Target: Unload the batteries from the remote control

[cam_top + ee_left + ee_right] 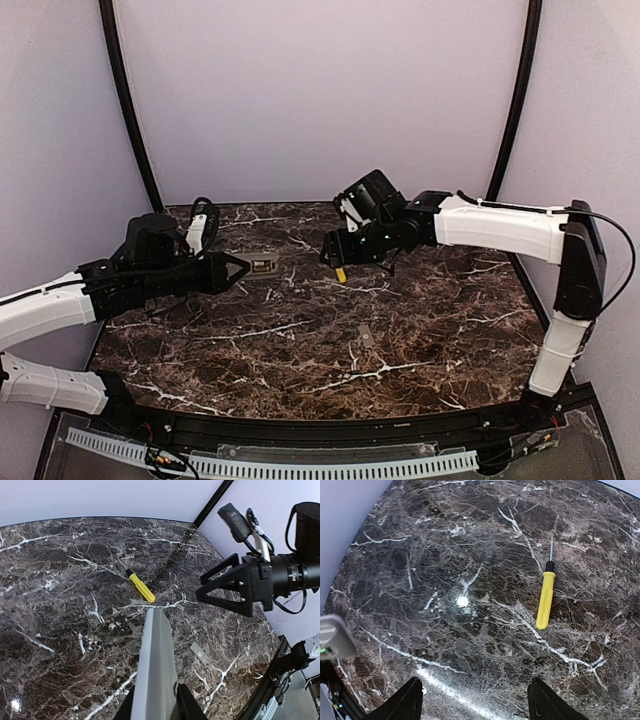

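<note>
My L gripper point(243, 270) clamped tight on remote control point(157, 665), remote sticking out over marble surface point(300, 370), R gripper point(212, 588) wide open, empty, above yellow screwdriver point(546, 600), grey cover point(199, 653) lying apart, batteries can't make out

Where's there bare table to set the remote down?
The table is bare along its near edge, in front of the grey cover, and on the right beyond the screwdriver. It is crowded mid-back, where the left gripper with the remote and the right gripper meet.
</note>
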Tool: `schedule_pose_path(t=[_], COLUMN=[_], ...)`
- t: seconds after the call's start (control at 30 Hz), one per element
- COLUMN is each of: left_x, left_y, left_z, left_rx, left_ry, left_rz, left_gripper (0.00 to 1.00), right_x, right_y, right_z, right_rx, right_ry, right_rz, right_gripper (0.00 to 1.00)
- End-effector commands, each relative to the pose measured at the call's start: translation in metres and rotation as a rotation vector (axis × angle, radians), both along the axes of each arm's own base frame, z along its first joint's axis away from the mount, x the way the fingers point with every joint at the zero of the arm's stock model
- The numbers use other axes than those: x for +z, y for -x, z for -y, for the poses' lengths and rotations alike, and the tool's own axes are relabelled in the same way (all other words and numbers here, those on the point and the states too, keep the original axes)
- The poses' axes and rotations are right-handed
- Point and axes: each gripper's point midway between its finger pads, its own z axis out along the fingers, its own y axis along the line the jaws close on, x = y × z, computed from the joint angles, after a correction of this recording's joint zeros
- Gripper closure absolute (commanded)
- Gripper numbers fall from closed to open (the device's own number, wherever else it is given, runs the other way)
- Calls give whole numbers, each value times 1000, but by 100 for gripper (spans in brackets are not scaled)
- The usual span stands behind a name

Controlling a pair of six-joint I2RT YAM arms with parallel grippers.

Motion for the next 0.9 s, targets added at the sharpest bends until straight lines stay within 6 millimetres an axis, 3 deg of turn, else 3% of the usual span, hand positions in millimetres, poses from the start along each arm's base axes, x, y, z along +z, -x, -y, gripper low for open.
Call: schedule_pose_path(t=[0.0,0.23,0.87], left_x=[-13,-44,-95], left_y=[24,41,40], left_z=[5,17,45], left_rx=[-44,-84,-112], left_ry=[81,174,299], left_rz=[-159,-313,-492], left_gripper=[100,100,100], right_x=[-28,-58,-111], right_y=[-19,-44,-71], right_z=[14,15,15], right_rx=[-64,-76,-43], right_ry=[152,227,269], right_rz=[-22,-55,-115], right_gripper=[29,30,33])
